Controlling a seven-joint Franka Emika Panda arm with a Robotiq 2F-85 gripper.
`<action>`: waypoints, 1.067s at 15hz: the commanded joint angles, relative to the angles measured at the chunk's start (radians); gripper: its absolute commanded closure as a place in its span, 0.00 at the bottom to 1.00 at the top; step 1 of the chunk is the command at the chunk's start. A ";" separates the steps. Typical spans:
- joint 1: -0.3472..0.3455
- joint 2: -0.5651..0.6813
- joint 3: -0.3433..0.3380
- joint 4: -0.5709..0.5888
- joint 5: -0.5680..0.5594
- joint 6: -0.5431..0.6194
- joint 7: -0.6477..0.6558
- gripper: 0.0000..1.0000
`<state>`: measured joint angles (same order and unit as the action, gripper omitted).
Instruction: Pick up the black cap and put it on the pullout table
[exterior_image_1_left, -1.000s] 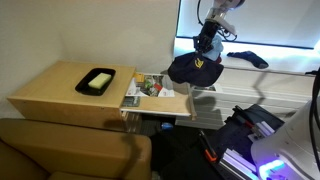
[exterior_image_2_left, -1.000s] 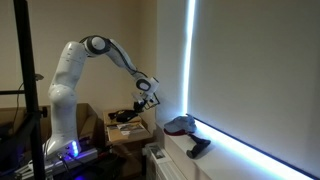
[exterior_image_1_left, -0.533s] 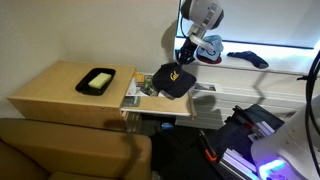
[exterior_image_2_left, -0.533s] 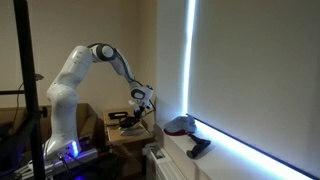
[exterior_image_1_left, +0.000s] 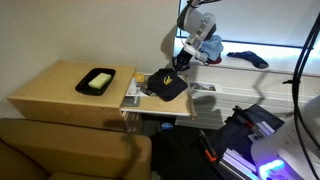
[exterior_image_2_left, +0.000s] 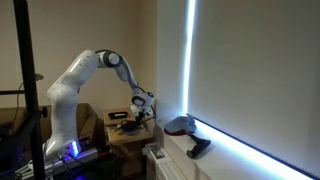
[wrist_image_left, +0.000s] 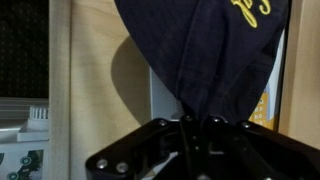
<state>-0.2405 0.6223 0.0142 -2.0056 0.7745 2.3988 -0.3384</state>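
Observation:
The black cap (exterior_image_1_left: 166, 86) with a yellow logo hangs from my gripper (exterior_image_1_left: 183, 58) and its lower part rests on the pullout table (exterior_image_1_left: 182, 106). In the wrist view the gripper (wrist_image_left: 196, 122) is shut on the cap's dark fabric (wrist_image_left: 205, 45), which fills the upper middle with yellow lettering at the top right. The pullout table's light wood (wrist_image_left: 100, 70) shows beneath the cap. In an exterior view the gripper (exterior_image_2_left: 145, 110) is low over the pullout table and the cap shows as a dark shape.
A magazine (exterior_image_1_left: 145, 87) lies on the pullout table under the cap. A black tray (exterior_image_1_left: 98, 81) sits on the wooden cabinet (exterior_image_1_left: 50, 90). Dark items (exterior_image_1_left: 247, 59) lie on the window sill. Another cap (exterior_image_2_left: 181, 125) and a dark object (exterior_image_2_left: 199, 148) sit on the sill.
My gripper has carried the cap from near the window sill leftward and down onto the pullout table. The cap now lies partly on the magazine.

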 joint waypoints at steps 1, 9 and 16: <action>-0.008 0.038 0.027 0.042 0.017 -0.017 0.015 0.98; 0.024 0.012 -0.050 0.017 -0.196 -0.047 0.136 0.31; 0.070 -0.186 -0.222 -0.019 -0.687 -0.155 0.334 0.00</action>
<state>-0.1894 0.5520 -0.1515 -1.9821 0.2261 2.3469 -0.0379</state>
